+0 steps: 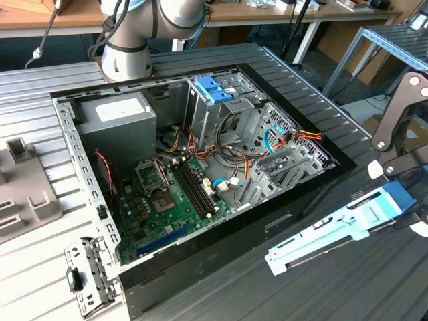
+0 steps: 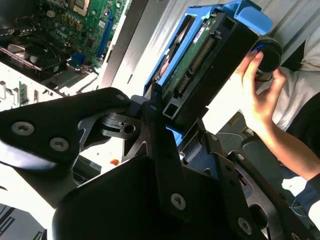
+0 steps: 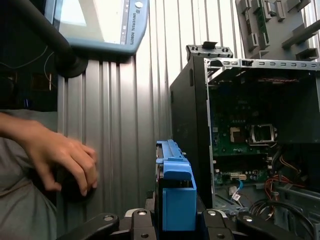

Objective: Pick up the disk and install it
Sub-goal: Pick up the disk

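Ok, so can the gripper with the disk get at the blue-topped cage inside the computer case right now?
Probably yes. The gripper, shut on the disk, sits outside the case on the exterior view's right; the case is open on top and nothing covers the cage, though cables crowd beside it.

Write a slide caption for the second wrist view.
Gripper holds the disk outside the open computer case, a person's hand nearby.

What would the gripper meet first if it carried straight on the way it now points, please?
Probably the ribbed grey metal tabletop: the gripper, shut on the blue-railed rectangular disk, points at it beside the black computer case. Depth is unclear.
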`<state>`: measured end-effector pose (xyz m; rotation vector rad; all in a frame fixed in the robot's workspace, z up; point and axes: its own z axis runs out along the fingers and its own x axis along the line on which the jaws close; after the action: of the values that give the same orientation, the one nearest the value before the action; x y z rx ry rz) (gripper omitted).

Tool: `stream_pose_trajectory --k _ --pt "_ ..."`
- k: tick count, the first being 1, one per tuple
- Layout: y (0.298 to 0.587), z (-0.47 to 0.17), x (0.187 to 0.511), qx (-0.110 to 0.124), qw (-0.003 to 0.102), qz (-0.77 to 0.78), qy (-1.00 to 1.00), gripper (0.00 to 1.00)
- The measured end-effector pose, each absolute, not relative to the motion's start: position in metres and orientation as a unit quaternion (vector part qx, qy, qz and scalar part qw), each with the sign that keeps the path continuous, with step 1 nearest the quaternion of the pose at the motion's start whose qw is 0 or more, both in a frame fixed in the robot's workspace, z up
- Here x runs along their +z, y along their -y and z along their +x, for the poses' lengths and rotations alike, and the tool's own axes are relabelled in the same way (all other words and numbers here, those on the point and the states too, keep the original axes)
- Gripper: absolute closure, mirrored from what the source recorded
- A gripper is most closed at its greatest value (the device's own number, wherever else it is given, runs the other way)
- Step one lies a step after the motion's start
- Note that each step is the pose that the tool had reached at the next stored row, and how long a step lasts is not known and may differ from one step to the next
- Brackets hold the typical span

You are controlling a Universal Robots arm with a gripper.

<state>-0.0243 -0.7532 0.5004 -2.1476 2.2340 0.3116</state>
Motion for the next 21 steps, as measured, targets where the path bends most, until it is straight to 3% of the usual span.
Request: stream_pose_trajectory --k 8,14,21 --pt "0.767 -0.021 0.501 0.1 0.014 -0.689 -0.717 0.63" --pt "0.769 -0.015 0.501 0.108 0.021 -0.689 -0.716 0.63" --pt "0.74 -0.004 0.499 0.108 0.021 -0.689 -0.716 0.63"
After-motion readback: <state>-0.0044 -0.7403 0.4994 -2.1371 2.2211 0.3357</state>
